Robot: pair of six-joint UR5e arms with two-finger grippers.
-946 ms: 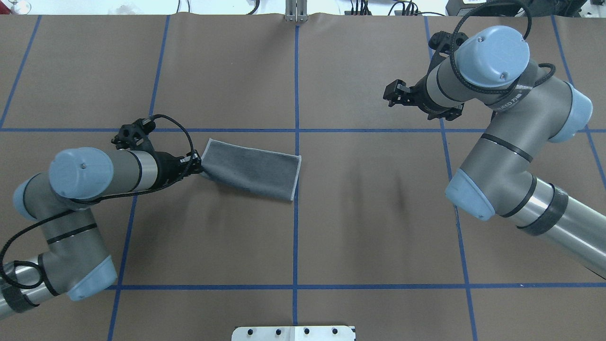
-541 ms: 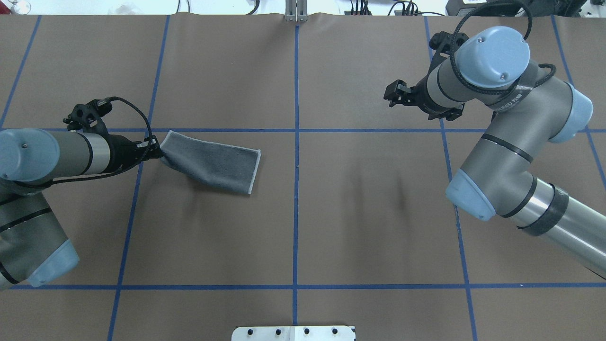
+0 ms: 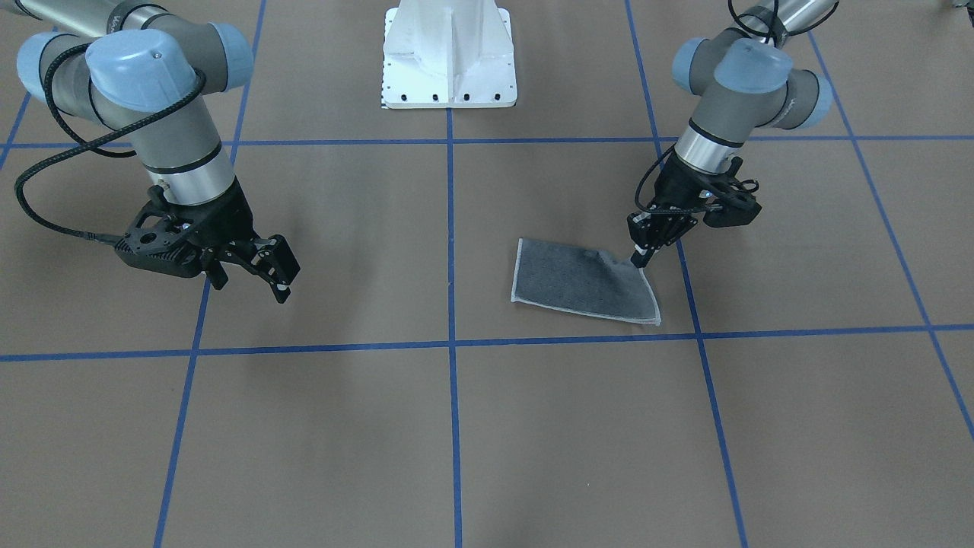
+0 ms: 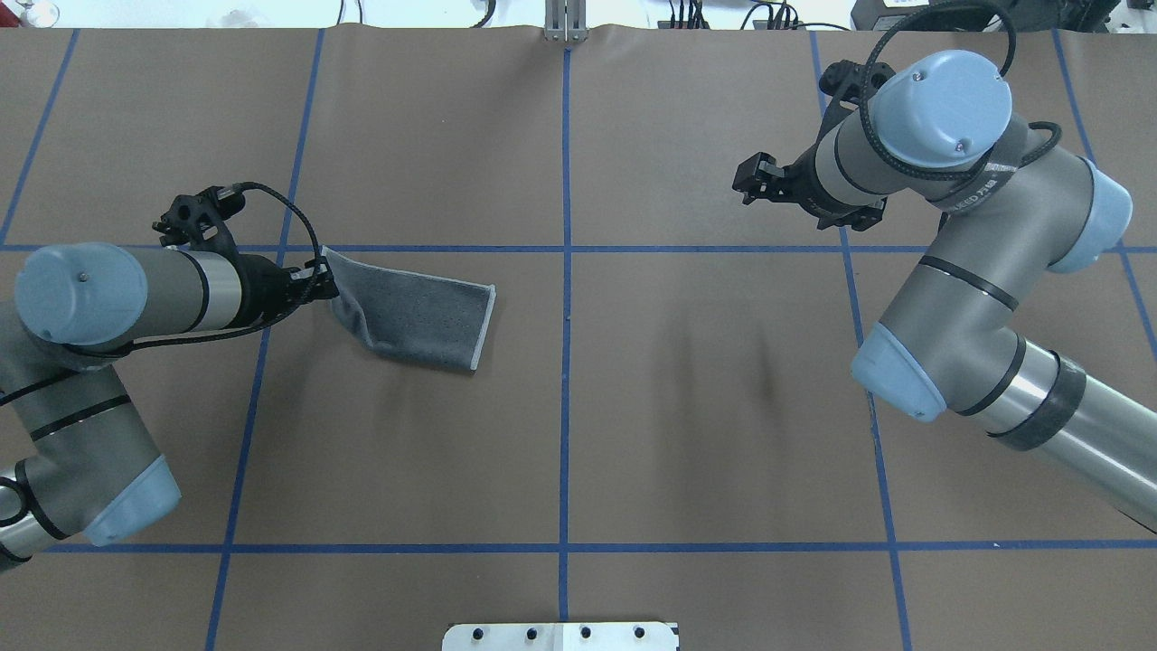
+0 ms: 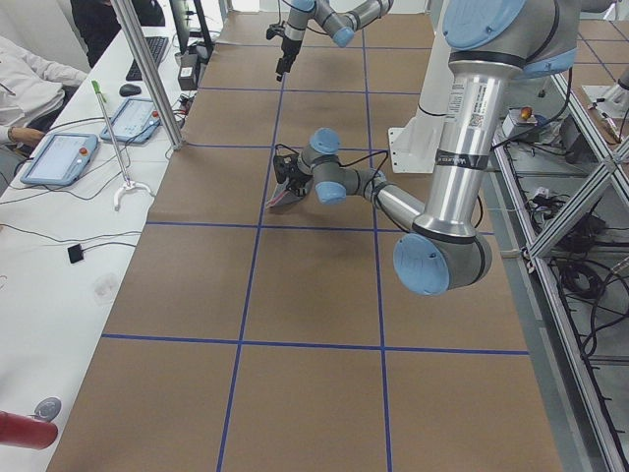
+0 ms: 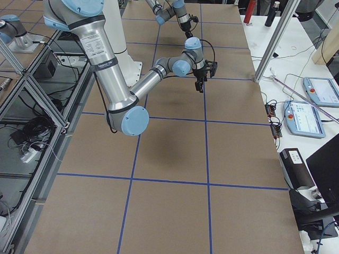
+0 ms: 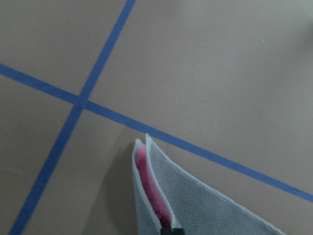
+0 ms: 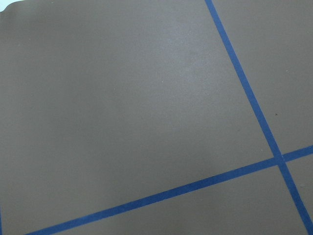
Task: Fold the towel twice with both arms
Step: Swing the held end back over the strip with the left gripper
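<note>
The folded towel (image 4: 411,315), grey out, lies on the table's (image 4: 633,407) left half, long axis crosswise, free end toward centre. The left gripper (image 4: 324,274) clamps its raised outer corner; the right gripper (image 3: 281,278) hangs jaws apart, well away.

No legible text on anything in view.

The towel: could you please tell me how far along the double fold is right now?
Done: the towel looks folded once, a grey rectangle with its pink face sandwiched between two layers. In hand: the left gripper is shut on one lifted corner. The right gripper hangs open and empty, far away. Left: the second fold.
</note>
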